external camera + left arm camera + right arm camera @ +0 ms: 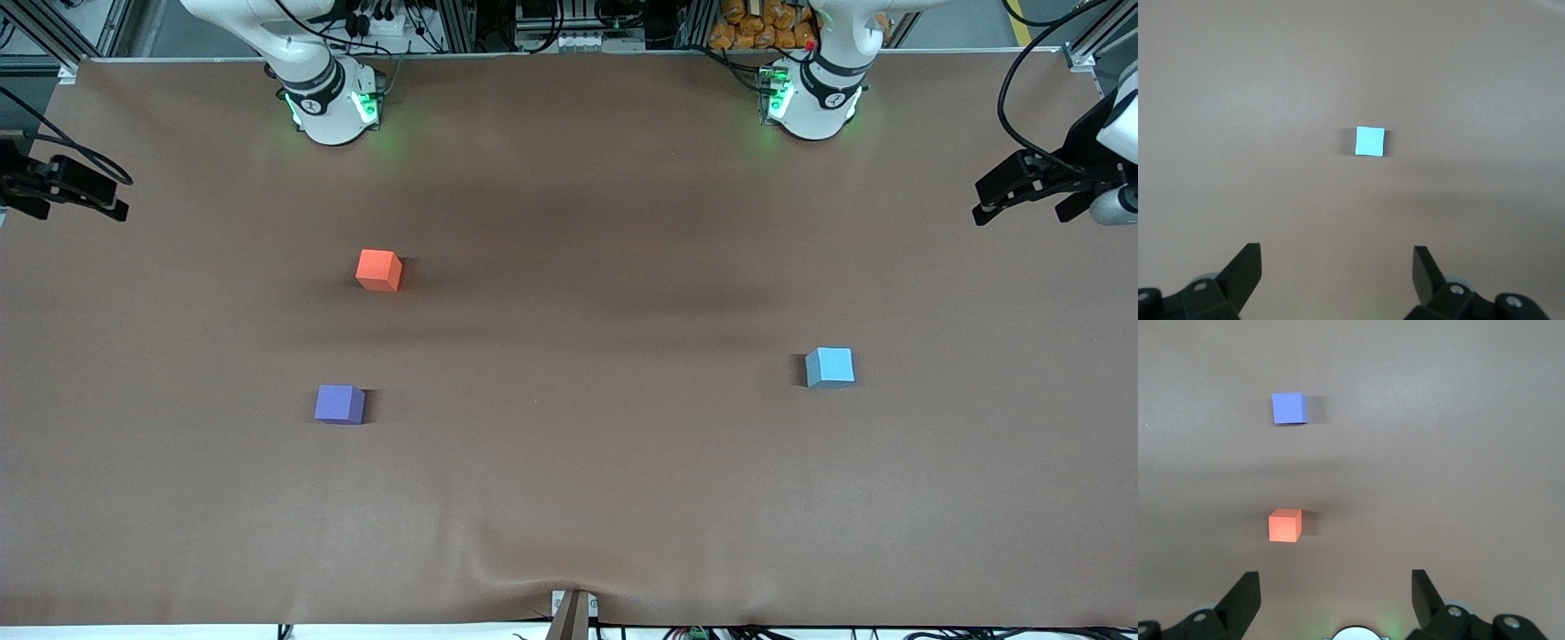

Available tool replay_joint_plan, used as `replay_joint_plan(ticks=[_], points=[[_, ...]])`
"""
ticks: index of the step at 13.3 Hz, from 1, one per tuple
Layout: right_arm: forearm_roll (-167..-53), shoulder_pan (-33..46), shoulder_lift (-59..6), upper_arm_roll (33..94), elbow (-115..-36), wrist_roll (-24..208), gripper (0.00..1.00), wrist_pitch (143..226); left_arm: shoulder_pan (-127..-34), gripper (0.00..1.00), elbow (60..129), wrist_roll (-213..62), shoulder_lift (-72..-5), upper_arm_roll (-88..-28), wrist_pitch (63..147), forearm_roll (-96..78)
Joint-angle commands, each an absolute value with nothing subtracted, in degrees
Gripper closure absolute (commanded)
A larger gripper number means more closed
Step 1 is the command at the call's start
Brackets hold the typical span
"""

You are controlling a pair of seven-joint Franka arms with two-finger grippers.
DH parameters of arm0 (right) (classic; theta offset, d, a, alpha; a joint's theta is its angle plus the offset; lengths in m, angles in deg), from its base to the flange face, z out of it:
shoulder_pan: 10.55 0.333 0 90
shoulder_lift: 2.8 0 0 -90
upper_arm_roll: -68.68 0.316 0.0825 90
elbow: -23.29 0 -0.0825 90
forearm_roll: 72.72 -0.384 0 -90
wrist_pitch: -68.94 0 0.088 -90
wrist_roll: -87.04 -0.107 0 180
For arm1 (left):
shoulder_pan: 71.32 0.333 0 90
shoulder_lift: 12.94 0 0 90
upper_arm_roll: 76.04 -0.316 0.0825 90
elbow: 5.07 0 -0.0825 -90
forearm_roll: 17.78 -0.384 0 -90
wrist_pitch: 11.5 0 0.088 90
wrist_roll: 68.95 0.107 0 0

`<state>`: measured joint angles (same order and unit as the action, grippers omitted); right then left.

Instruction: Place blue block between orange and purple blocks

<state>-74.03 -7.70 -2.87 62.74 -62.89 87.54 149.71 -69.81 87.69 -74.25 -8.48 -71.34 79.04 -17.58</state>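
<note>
Lying on the table well below the spread jaws of the left gripper (1337,267): blue block (829,367), ungrasped. Needing centring before closing. Orange block (379,269) and purple block (339,404) lying under the right gripper (1335,588), jaws spread, waiting.

On the table: 1 blue block (829,367), 1 orange block (379,269), 1 purple block (339,404).

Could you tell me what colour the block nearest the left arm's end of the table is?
Light sky blue block; clearest in the front view.
</note>
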Motion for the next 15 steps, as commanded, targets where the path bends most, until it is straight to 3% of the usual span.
replay_joint_plan(ticks=[1,7,15], points=[[-73.2,-6.1,-3.2,62.7,-62.8,87.5,0.0,149.2,-70.3,0.0,86.2,-73.7,-9.2,-71.6,77.3,-17.2],[-72.5,-2.4,-4.1,62.7,-62.8,87.6,0.0,149.9,-69.6,0.0,86.8,-73.2,-9.0,-71.6,77.3,-17.2],[-73.3,-3.5,-6.3,62.6,-61.7,87.6,0.0,150.0,-69.8,0.0,86.7,-73.1,-10.4,-71.6,78.0,-17.2]])
